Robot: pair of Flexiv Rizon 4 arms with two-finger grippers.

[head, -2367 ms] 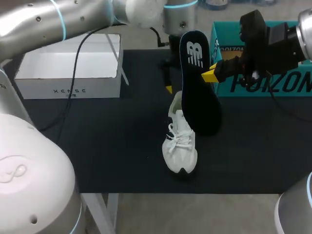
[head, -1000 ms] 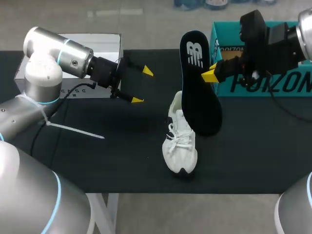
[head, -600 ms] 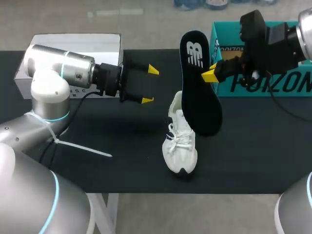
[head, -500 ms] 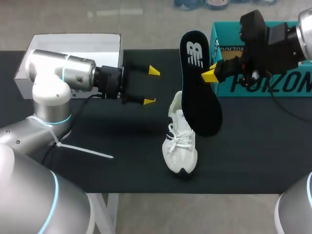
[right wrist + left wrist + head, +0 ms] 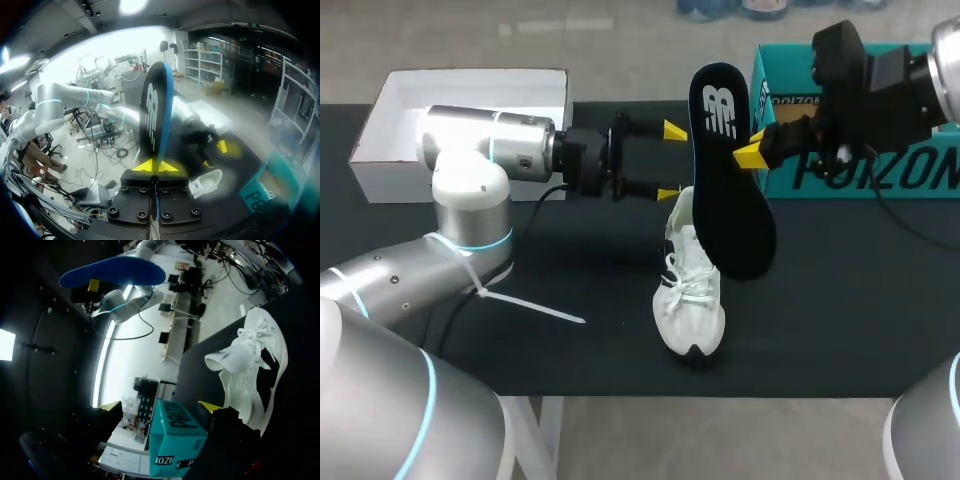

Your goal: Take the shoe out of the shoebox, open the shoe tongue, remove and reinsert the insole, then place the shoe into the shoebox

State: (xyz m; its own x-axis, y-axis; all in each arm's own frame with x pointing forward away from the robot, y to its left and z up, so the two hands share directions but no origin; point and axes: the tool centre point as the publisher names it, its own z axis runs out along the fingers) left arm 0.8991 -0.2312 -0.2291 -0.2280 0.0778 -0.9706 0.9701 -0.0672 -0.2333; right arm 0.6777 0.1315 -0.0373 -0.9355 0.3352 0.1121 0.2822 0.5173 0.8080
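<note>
My right gripper point(image 5: 752, 150) pinches the insole point(image 5: 725, 170) upright over the white shoe point(image 5: 690, 300) at the middle of the table point(image 5: 840, 300). My left gripper point(image 5: 670, 161), fingers point(image 5: 672, 130) spread, hovers at the shoe's eleven o'clock. I should brace the collar, probably heel-side, before lowering the insole toe-first.

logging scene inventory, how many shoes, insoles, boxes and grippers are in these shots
shoes: 1 (white shoe)
insoles: 1 (black insole, held in the right gripper)
boxes: 2 (white shoebox, teal shoebox)
grippers: 2 (left gripper open, right gripper shut on the insole)
total: 6
</note>
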